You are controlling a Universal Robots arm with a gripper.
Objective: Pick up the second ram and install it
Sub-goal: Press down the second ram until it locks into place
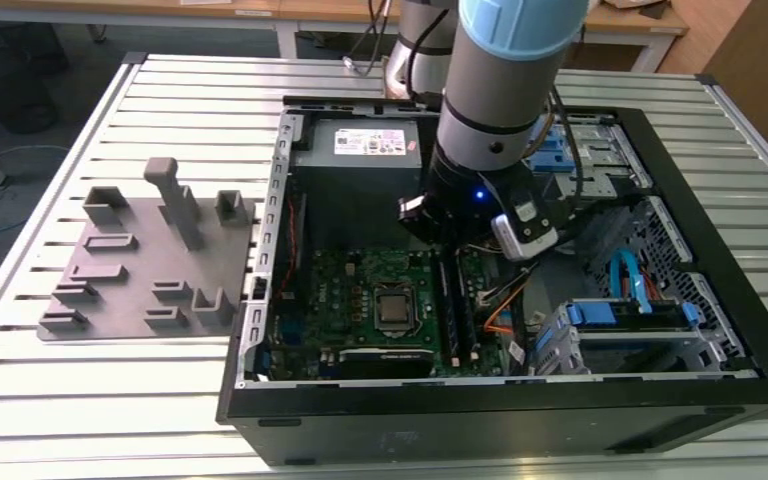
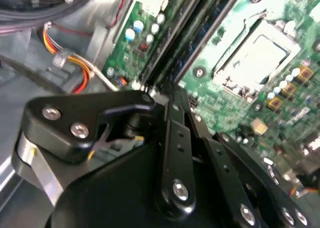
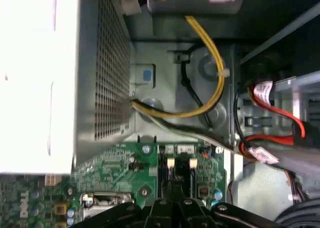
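Second ram (image 1: 470,305) appears to be the long dark strip standing on edge in the memory slots beside the processor socket (image 1: 394,308), though the arm's shadow makes it hard to separate from the black slot rails. The robot's hand (image 1: 467,232) hangs low inside the open computer case (image 1: 491,402), directly over the end of those slots nearest the power supply (image 1: 357,150).

In the second wrist view the hand (image 2: 167,95) is drawn narrow, its black links converging to a point just above the slot rails (image 2: 200,33) that run diagonally past the socket (image 2: 257,55). Whether anything is pinched between the tips cannot be made out. The first wrist view puts the hand (image 3: 172,192) right beside two white slot latches (image 3: 170,163) at the edge of the green motherboard (image 3: 110,173), with the perforated wall of the power supply (image 3: 112,63) and a looping yellow cable (image 3: 215,73) beyond.

The case lies on its side across the middle and the exterior view's right of the slatted metal worktop (image 1: 91,400). A grey parts fixture (image 1: 144,260) sits right beside it, near the worktop's edge on the exterior view's left. Blue drive brackets (image 1: 631,312) fill the case's corner on the exterior view's right.
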